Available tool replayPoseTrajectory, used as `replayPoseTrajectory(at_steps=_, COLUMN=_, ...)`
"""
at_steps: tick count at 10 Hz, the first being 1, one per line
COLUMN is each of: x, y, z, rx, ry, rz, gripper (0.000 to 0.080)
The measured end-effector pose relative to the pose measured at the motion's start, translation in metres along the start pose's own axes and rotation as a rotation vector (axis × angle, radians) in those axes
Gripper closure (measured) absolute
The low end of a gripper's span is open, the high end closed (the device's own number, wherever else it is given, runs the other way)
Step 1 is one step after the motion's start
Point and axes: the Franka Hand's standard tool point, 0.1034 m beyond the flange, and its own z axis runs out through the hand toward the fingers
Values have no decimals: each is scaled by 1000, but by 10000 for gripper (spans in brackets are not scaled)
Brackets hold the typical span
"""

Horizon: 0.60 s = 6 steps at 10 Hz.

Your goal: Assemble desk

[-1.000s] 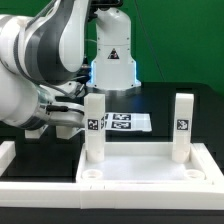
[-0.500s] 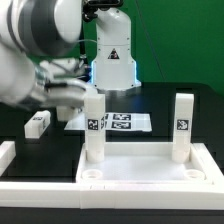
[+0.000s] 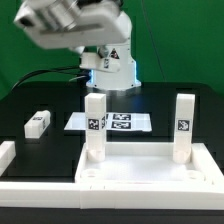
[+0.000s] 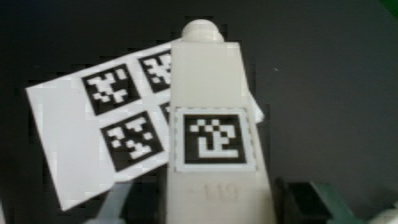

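Exterior view, largest first: white arm (image 3: pixel 65 25), blurred, high in the exterior view's upper left. Below it, filling the lower right of the frame, the desk top (image 3: pixel 150 180), a white rimmed tray lying hollow side up. Behind that, flat at mid-frame, the marker board (image 3: pixel 130 122). Standing upright in the tray's two far corners, the left leg (image 3: pixel 95 125) and the right leg (image 3: pixel 183 125), each with a tag facing the camera. Lying on its side at the exterior view's left, well apart from the tray, a loose leg (image 3: pixel 38 123). Round and unfilled at the tray's two near corners, apparent sockets, the near-left socket (image 3: pixel 92 172) among them.

Wrist view: end effector (image 4: pixel 214 200) pinching a further part, the held leg (image 4: pixel 210 110), with dark fingers (image 4: pixel 299 198) on either flank, tagged face toward the lens, narrow tip pointing away over the marker board.

Judged step: fitting the third of four legs, with the part in hand and not yet at the tray. Calls next for carrying it over a vacant near corner, bringing it upright with the mating end down, centring it on the socket, then lowering and twisting it home. Worth keeping clear of the two standing legs on the way in.
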Motion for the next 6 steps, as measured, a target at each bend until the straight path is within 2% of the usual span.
replayPoseTrajectory(at_steps=1, x=2, y=-19, z=5, rx=-21, ry=41, rz=8, gripper=512)
replayPoseTrajectory(at_steps=4, x=13, y=-29, z=1, rx=-7, ry=242, rz=-27, gripper=512)
replayPoseTrajectory(at_steps=5, x=23, y=-40, z=8, rx=-107, ry=321, rz=-39, gripper=512)
replayPoseTrajectory(at_steps=6, x=34, y=-63, z=4, rx=-139, ry=387, rz=-112, gripper=512)
